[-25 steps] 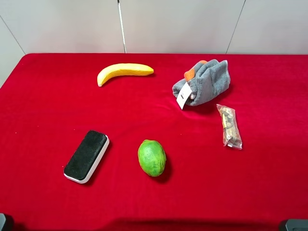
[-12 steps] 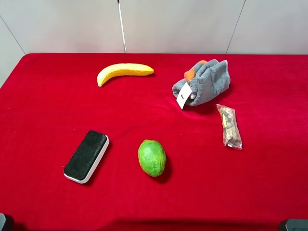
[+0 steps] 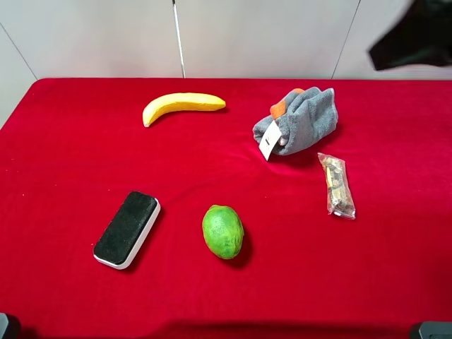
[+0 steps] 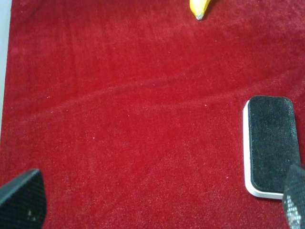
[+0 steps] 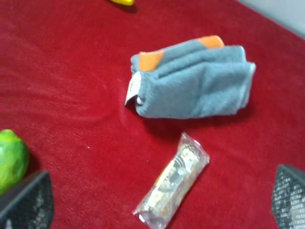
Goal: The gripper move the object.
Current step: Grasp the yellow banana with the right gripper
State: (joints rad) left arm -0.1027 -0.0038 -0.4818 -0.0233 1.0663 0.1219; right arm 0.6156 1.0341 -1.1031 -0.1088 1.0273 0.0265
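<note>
Five loose things lay well apart on the red cloth [image 3: 63, 162]. The banana [image 3: 182, 104] rested at the far side, left of centre, with no claw on it. To its right was a folded grey towel [image 3: 300, 121] with orange corners and a white tag, and a clear plastic packet [image 3: 337, 185] lay just nearer than the towel. A green fruit [image 3: 222, 231] sat near the middle front, with a black-topped white eraser [image 3: 127, 228] to the fruit's left. Only bare cloth lay between the banana and the eraser or the fruit. Of the arms, the high view caught just a dark shape [image 3: 413, 35], blurred, at its upper right corner. The left wrist view showed the left gripper [image 4: 157, 200] spread wide and holding nothing, with the eraser next to one fingertip and only the banana's tip at the frame edge. The right wrist view, somewhat blurred, showed the right gripper [image 5: 159, 200] equally wide and empty over the packet. The towel lay beyond it, the fruit by one fingertip, and a sliver of banana at the far edge.
</note>
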